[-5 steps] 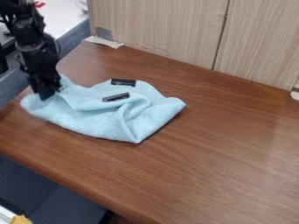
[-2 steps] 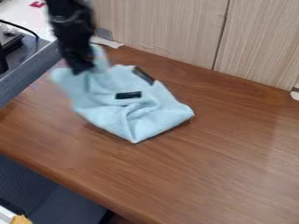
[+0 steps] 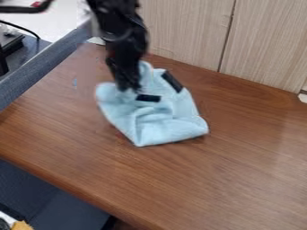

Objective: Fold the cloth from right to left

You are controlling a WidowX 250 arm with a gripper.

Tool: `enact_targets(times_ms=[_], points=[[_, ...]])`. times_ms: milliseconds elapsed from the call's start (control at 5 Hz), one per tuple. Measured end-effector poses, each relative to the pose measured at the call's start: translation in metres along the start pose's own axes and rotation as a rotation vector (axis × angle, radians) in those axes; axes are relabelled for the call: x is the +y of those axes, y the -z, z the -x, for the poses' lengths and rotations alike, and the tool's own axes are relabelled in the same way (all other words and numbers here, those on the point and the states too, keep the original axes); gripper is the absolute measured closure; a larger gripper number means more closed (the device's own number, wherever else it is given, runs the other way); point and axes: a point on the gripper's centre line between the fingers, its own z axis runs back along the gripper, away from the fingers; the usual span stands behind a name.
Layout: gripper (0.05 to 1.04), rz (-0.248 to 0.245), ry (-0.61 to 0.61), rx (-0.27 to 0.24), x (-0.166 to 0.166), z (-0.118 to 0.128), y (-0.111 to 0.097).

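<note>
cloth [image 3: 159,128] | touching end effector [image 3: 129,86] | bunched around its tip

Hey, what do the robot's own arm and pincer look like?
The chunky, jointed robot arm is black with faint grey highlights, narrowing toward an angular black pincer. I can't make out any markings on either.

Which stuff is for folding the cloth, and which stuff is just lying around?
For the folding:
- light blue cloth
- black gripper, down at the cloth
- two black strips, on the cloth

Just lying around:
- black cable, top left
- orange-yellow thing, bottom left corner
</note>
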Motion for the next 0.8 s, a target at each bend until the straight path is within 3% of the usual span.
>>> enact_targets(times_ms=[400, 800], points=[[0.989, 0.043, 0.175, 0.0, -0.048, -0.011, 0.043], [0.956, 0.027, 0.228, 0.019, -0.06, -0.008, 0.065]])
